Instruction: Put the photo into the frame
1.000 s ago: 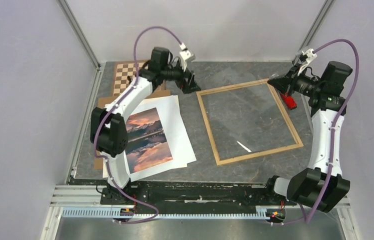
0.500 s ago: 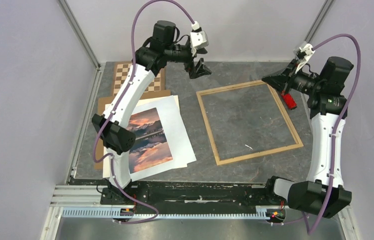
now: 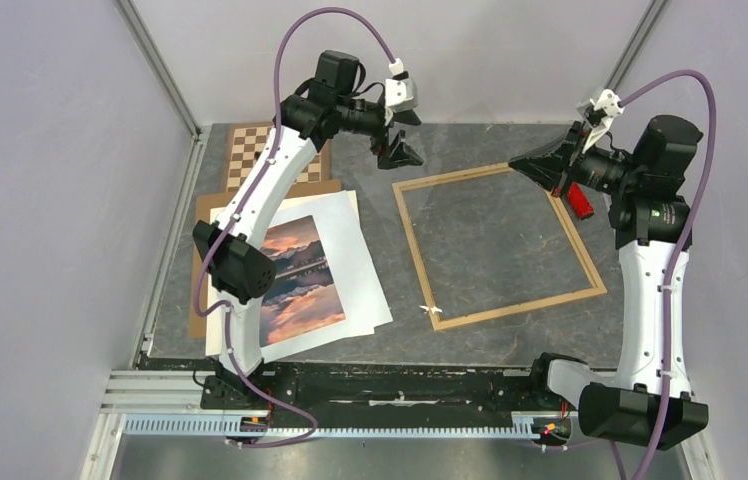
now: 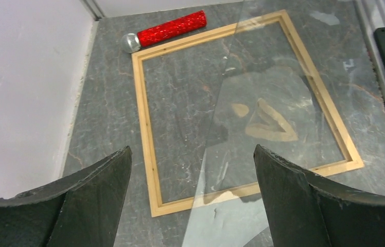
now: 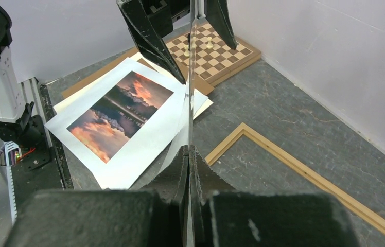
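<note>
The light wood frame [image 3: 413,240] lies flat on the grey table, right of centre. The sunset lake photo [image 3: 295,280] lies on white sheets [image 3: 362,275] to its left. My right gripper [image 3: 522,165] is shut on the edge of a clear pane [image 3: 433,310] and holds it tilted above the frame. The right wrist view shows the pane edge-on [image 5: 190,77] between the closed fingers, with the photo [image 5: 121,113] beyond. My left gripper [image 3: 405,148] is open and empty, raised over the frame's far left corner. The left wrist view shows the frame [image 4: 144,118] and the pane [image 4: 262,170] below it.
A checkered chessboard [image 3: 250,150] with a few pieces sits at the far left. A brown backing board [image 3: 205,208] lies under the sheets. A red glitter microphone [image 3: 578,202] lies by the frame's right side, also in the left wrist view [image 4: 172,28]. Walls close in on both sides.
My left gripper has risen from the frame's far left corner and now hangs open above it. My right gripper has lifted the pane and shifted it left.
</note>
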